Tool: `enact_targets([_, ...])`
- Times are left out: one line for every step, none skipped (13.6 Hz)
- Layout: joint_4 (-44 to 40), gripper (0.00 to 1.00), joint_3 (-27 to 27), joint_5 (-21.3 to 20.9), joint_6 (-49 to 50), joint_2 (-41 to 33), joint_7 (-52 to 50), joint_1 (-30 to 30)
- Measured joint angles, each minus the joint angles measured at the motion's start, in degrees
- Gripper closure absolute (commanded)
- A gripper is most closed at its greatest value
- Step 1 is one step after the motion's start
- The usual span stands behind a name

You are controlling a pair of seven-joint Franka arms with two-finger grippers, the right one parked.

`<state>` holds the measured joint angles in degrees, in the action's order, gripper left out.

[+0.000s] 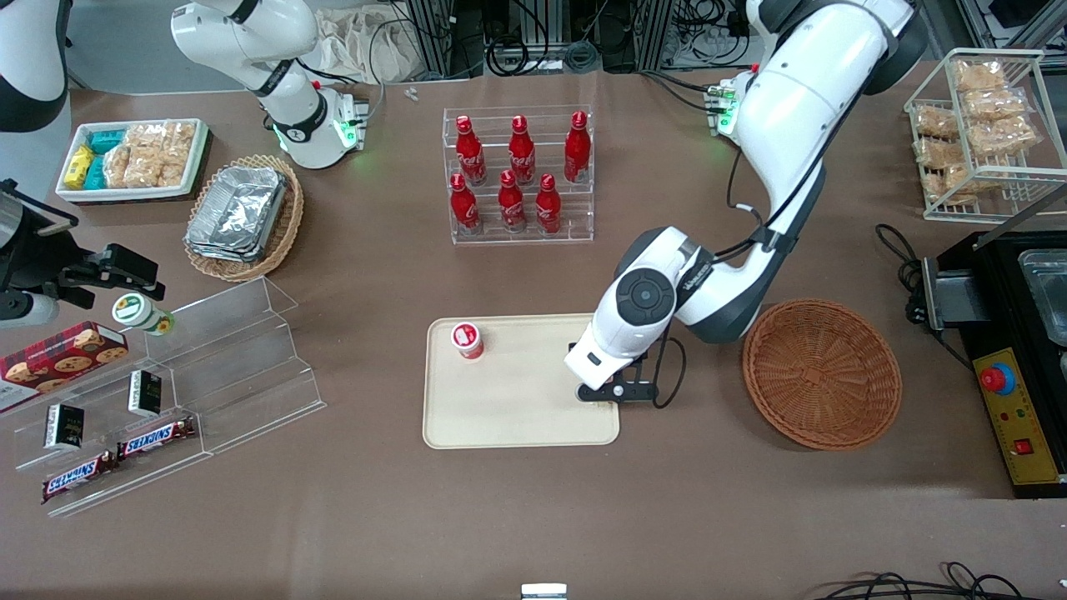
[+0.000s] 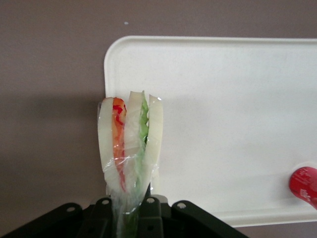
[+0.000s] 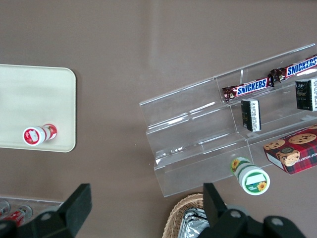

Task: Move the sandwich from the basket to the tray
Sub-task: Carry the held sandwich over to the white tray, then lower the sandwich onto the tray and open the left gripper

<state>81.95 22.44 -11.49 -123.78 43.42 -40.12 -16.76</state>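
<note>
Tool [image 2: 131,210] gripping sandwich [image 2: 130,148] over tray [image 2: 237,99] edge, basket [image 1: 821,373] bare

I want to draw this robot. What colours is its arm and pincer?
The working arm is glossy white with dark grey joints, a round grey cap, a thin black cable alongside and green lights at its base. Its pincer, over the tray, is black.

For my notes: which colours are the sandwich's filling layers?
Orange-red and green, between pale bread; the sandwich in the gripper shows best in the left wrist view.
</note>
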Motion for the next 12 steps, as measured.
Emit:
enact_targets([-0.01, 1.0, 0.0, -0.09, -0.66, 0.81, 0.0, -0.21])
enact_targets([-0.02, 0.98, 0.0, -0.11, -1.15, 1.49, 0.0, -0.34])
enact_targets([-0.03, 0.97, 0.0, -0.12, -1.4, 2.03, 0.0, -0.4])
enact_targets([-0.03, 0.93, 0.0, -0.13, -1.61, 2.54, 0.0, -0.44])
enact_targets([-0.03, 0.88, 0.0, -0.14, -2.03, 2.98, 0.0, -0.55])
enact_targets([-0.04, 0.81, 0.0, -0.16, -2.74, 3.39, 0.0, -0.74])
enact_targets([-0.04, 0.56, 0.01, -0.18, -3.16, 3.81, 0.0, -0.92])
enact_targets([-0.04, 0.18, 0.01, -0.19, -3.38, 4.2, 0.0, -1.05])
enact_targets([-0.04, 0.01, 0.01, -0.2, -3.53, 4.5, 0.0, -1.08])
enact_targets([-0.05, 0.01, 0.0, -0.22, -3.61, 4.66, 0.0, -1.08])
enact_targets([-0.09, 0.01, 0.0, -0.23, -3.65, 4.68, 0.0, -1.08])
enact_targets([-0.28, 0.01, 0.0, -0.23, -3.65, 4.68, 0.0, -1.07])
